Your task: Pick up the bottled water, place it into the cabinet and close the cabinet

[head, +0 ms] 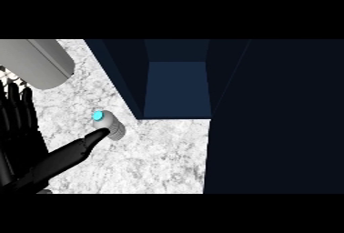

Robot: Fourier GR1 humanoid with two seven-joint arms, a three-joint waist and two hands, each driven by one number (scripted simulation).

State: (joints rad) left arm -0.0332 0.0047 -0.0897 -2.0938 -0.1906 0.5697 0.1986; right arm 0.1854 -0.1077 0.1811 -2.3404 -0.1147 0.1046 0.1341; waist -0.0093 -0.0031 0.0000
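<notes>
One hand is showing for you, the left hand [27,150], sitting at the view's left edge over the white marbled bench [161,154]. Its fingers are standing straight and spread rather than curling, so it is holding nothing. One long black digit [80,145] is stretching out to the upper right, and its tip is touching the side of the bottled water [114,129]. Nothing is wrapping round the bottle. A grey cylindrical object [40,59] is filling the upper left corner above the hand.

You are seeing the bottled water standing upright on the bench, not on its side. Its bright blue cap [98,116] is on top, and its pale ribbed body is showing below it. It is standing just beside the left front corner of the cabinet [178,86], outside it.

The cabinet is standing open, with its dark blue inside showing between two darker side walls. A wide dark panel [275,118] is covering the right side of the view; you cannot tell whether it is the door.
</notes>
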